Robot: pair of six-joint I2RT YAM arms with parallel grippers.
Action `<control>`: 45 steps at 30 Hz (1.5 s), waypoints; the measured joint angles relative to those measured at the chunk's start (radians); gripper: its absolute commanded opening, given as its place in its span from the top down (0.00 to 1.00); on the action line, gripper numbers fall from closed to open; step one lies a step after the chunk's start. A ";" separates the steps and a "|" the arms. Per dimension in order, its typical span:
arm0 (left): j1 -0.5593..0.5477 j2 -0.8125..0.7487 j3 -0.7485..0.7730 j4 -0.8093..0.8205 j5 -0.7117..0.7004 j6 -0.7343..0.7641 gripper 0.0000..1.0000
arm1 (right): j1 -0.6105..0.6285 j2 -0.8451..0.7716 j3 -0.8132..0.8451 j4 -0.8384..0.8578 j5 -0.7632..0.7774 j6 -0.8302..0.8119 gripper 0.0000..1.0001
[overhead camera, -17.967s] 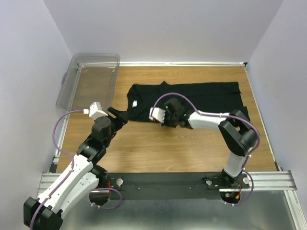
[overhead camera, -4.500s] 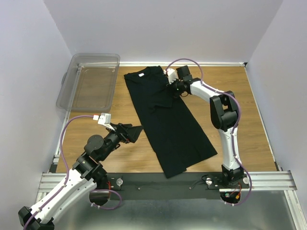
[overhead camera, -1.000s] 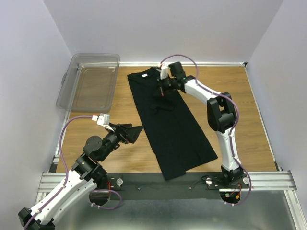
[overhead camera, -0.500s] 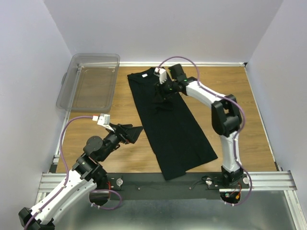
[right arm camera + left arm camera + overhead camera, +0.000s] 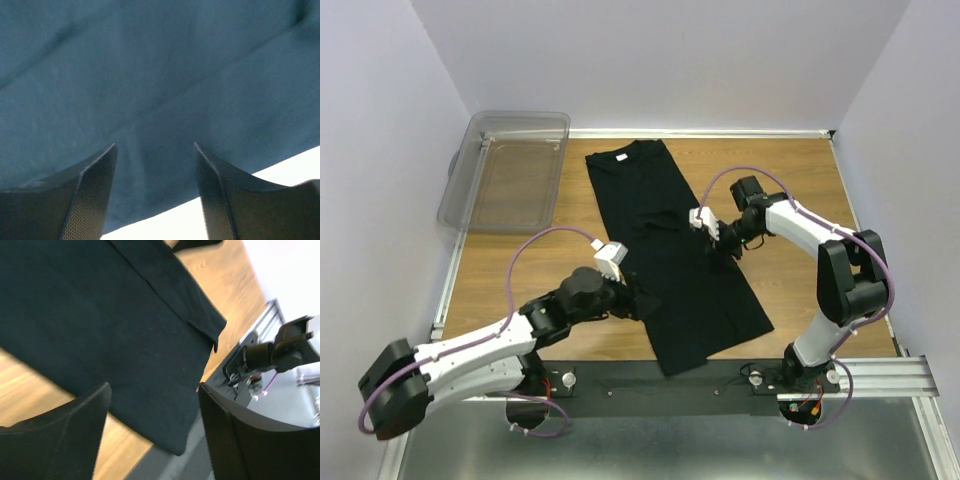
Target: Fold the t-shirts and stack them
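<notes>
1. Now you see the black t-shirt (image 5: 665, 230) lying as a long folded strip, slanting across the wooden table (image 5: 800, 190) from the far side toward the arm bases.
2. Your left gripper (image 5: 638, 303) hovers at the strip's near left edge, fingers spread, holding nothing.
3. Your right gripper (image 5: 723, 245) is over the right edge midway along, fingers apart, nothing between them.
4. The clear bin (image 5: 510, 170) stands at the far left.
</notes>
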 measured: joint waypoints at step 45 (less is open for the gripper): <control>0.586 0.282 0.395 0.043 0.006 0.201 0.34 | -0.121 0.930 1.072 0.349 -0.074 1.238 0.99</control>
